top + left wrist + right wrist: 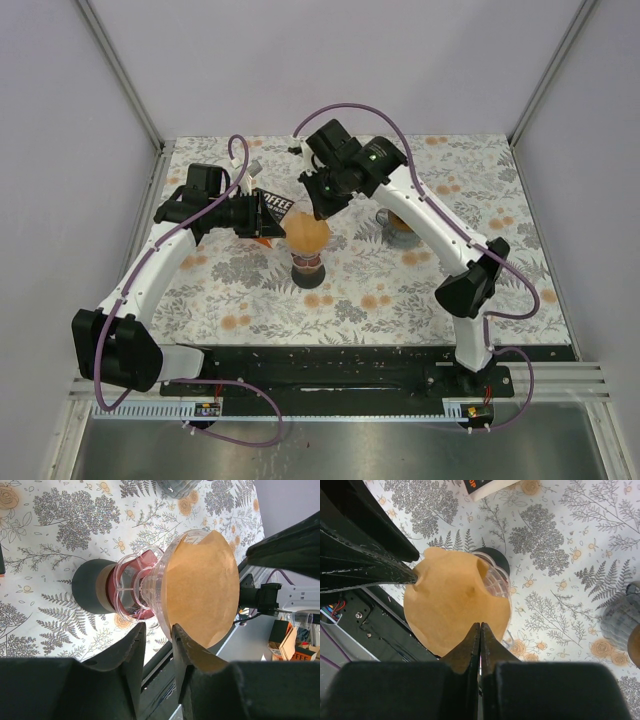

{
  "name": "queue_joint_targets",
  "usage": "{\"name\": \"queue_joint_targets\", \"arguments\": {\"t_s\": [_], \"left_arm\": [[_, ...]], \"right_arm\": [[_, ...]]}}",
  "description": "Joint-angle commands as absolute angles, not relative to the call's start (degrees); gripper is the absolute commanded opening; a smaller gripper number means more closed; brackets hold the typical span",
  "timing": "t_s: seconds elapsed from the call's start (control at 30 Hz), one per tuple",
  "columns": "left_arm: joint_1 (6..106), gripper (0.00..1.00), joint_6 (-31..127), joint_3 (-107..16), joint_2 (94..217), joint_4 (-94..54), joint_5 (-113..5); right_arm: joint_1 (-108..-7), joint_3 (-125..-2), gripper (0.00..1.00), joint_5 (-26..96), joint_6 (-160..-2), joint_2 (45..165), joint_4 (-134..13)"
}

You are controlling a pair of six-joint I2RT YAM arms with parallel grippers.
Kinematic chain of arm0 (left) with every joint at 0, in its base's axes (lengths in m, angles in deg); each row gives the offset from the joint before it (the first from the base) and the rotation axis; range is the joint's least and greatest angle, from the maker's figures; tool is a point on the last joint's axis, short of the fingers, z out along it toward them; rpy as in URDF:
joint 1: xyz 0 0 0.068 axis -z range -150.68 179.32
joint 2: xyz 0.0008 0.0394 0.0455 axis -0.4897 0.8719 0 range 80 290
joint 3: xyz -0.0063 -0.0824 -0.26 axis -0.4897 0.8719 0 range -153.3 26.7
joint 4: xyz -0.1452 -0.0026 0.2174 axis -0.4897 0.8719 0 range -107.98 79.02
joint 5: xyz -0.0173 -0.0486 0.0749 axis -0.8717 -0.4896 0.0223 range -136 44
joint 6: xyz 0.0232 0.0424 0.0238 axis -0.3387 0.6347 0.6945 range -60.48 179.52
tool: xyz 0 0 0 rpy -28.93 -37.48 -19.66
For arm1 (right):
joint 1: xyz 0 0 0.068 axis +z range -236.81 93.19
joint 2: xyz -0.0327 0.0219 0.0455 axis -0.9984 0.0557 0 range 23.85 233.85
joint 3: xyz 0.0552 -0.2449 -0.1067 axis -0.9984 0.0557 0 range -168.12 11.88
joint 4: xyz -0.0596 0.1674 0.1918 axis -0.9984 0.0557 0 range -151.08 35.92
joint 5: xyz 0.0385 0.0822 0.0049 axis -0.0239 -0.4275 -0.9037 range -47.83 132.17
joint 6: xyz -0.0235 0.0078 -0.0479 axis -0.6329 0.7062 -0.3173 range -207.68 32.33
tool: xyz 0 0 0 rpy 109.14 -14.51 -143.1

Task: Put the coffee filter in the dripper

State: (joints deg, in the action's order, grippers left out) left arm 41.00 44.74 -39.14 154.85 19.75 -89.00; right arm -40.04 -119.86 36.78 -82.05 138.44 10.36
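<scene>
The clear dripper [308, 262] stands on a dark round base [92, 587] at the table's middle. The brown paper coffee filter [306, 234] sits open in its cone; it also shows in the left wrist view [202, 590] and the right wrist view [452, 605]. My left gripper [157, 630] is open, its jaws astride the dripper's rim, and one fingertip [175, 630] touches the filter's edge. My right gripper [480, 626] is shut, its tips at the filter's opposite rim. I cannot tell whether paper is pinched between them.
A coffee box [275, 208] lies just behind the left gripper, and its corner shows in the right wrist view [485, 487]. A grey round container [400, 225] stands right of the dripper, under the right arm. The black base rail [330, 365] runs along the near edge.
</scene>
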Motion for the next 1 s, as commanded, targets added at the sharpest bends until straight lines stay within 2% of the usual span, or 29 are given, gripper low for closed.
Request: {"name": "queue_joint_targets", "arguments": {"t_s": [0.0,0.17,0.5,0.73,0.87,0.97], "left_arm": [[40.8,0.32,45.6,-40.9,154.5,18.7,-88.4],[40.5,0.39,45.9,-41.4,154.5,19.1,-88.6],[40.0,0.59,47.2,-43.3,154.2,20.2,-89.2],[39.8,0.69,51.1,-46.0,154.9,22.1,-87.8],[39.6,0.74,56.7,-50.5,156.2,24.4,-82.1],[38.9,0.77,58.6,-50.8,155.3,21.2,-76.1]], "right_arm": [[-42.2,-117.1,0.0,36.1,-82.3,133.0,6.3],[-44.8,-112.5,0.0,35.8,-81.1,129.6,2.3],[-51.2,-99.8,0.0,37.9,-78.9,120.5,-7.2],[-58.0,-91.3,0.0,41.8,-78.6,114.6,-13.7],[-63.3,-86.5,0.18,45.1,-79.4,111.9,-17.3],[-68.5,-83.2,0.39,44.5,-79.4,110.3,-19.8]]}}
